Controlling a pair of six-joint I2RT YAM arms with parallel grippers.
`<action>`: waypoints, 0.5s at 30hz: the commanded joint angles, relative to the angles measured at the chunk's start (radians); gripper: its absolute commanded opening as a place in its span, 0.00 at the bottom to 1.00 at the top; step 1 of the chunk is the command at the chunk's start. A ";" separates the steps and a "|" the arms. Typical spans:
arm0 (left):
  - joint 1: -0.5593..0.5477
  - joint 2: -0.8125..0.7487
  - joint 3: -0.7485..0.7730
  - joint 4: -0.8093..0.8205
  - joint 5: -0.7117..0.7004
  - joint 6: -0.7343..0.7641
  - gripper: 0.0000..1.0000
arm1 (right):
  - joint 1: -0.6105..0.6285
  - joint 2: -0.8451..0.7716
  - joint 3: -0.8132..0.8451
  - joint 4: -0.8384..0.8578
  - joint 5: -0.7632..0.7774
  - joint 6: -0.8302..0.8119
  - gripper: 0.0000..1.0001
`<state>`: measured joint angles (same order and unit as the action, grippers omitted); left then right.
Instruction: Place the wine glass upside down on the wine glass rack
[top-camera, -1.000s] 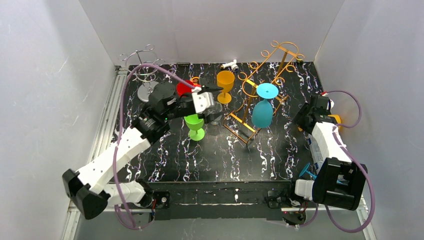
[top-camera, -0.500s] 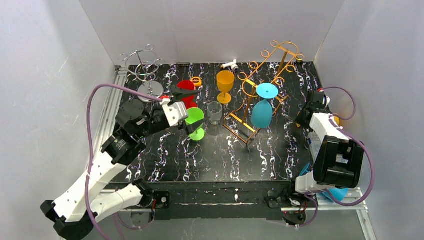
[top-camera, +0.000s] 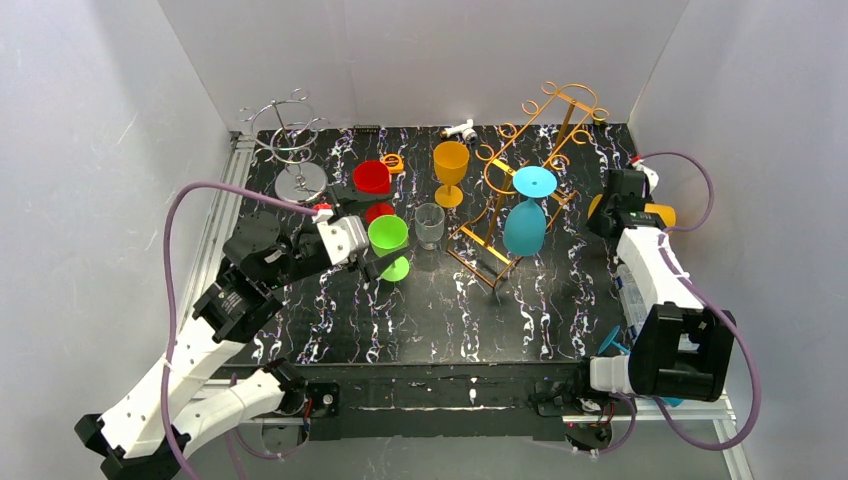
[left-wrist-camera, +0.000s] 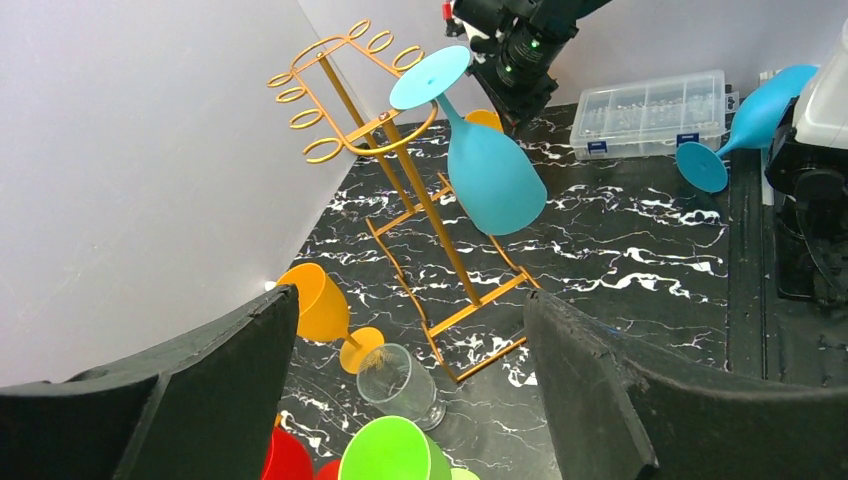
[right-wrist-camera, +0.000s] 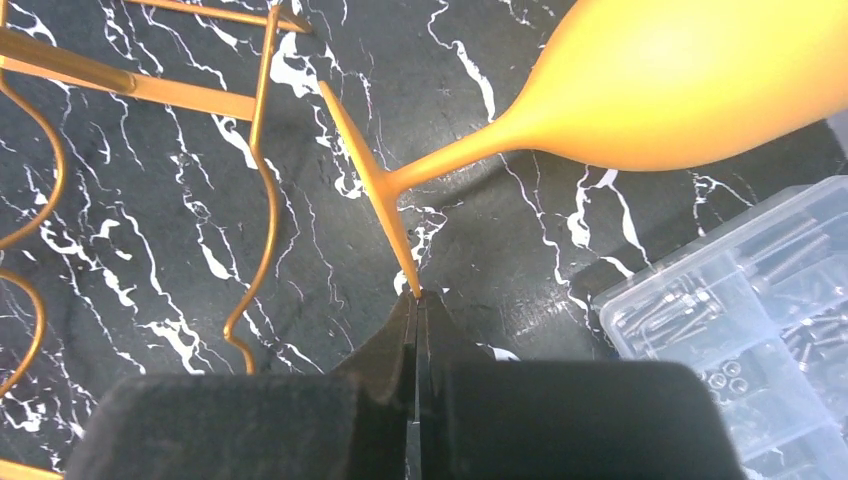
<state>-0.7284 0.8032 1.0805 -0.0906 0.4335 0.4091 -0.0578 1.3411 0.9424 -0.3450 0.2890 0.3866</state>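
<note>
Orange wine glass (right-wrist-camera: 680, 90) on its side, at the right edge of the worktop (top-camera: 450, 310), near the gold rack (right-wrist-camera: 265, 150).
Right end effector (right-wrist-camera: 415, 300) pressed together, tips touching the glass's foot rim — left end effector (left-wrist-camera: 410, 298) spread above a green glass (top-camera: 388, 233).

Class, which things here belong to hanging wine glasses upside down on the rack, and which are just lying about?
Job: gold rack, teal glass hung on it, yellow glass on its side, green glass, left gripper, right gripper.
Lying about: screw box, clear tumbler.
</note>
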 joint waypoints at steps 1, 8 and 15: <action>0.001 -0.037 -0.011 -0.018 0.012 -0.014 0.82 | -0.004 -0.058 0.078 -0.077 0.029 0.010 0.01; 0.000 -0.046 0.003 -0.034 0.122 0.068 0.86 | -0.003 -0.307 0.136 -0.269 -0.136 0.099 0.01; -0.049 0.046 0.056 0.035 0.360 0.395 0.92 | -0.003 -0.527 0.351 -0.549 -0.339 0.243 0.01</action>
<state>-0.7315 0.7940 1.0786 -0.1040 0.6254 0.5777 -0.0586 0.9005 1.1316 -0.7155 0.0849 0.5285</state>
